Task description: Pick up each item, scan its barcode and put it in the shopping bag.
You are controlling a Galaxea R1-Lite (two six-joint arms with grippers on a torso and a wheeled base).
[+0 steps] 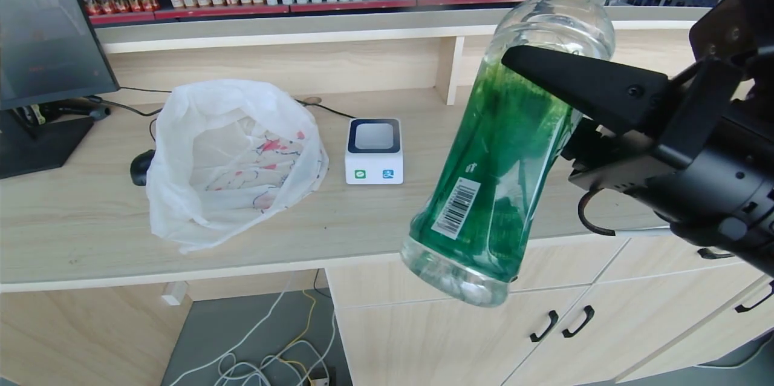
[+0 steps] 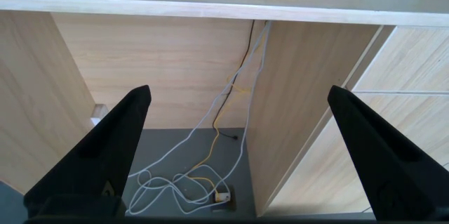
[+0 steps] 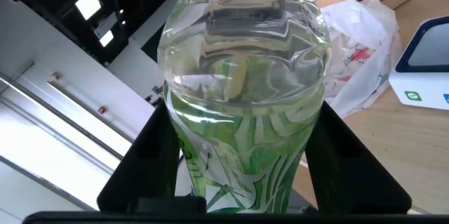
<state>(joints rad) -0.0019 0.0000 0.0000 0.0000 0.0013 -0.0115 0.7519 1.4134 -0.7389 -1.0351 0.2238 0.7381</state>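
Bottle: A clear plastic bottle [image 1: 502, 150] with a green wrap hangs in the air in front of the table [image 1: 78, 216]. It is to the right of the scanner [image 1: 374, 150] and tilted, with its cap up and away and its base low and nearest the camera.
Barcode: The white barcode [image 1: 456, 207] is low on the wrap and faces the head camera, not the scanner's window.
Handling: The bottle looks full, so it is probably fairly heavy for its size. Its thin walls would likely give under a hard squeeze, and the glossy wrap could slip. The waist just below the shoulder, where it is held now, looks the soundest place to grip.
Right end effector: The right end effector [image 1: 532, 95] is clamped across the upper body of the bottle. One black finger lies over the near side, and both fingers press against the wrap in the wrist view [image 3: 245, 182].
Left end effector: The left end effector [image 2: 242, 154] is spread wide and holds nothing. It is low, below the table's edge, over loose cables on the floor.
Shopping bag: The white shopping bag [image 1: 233, 156] stands open on the table, just left of the scanner and well apart from the bottle.
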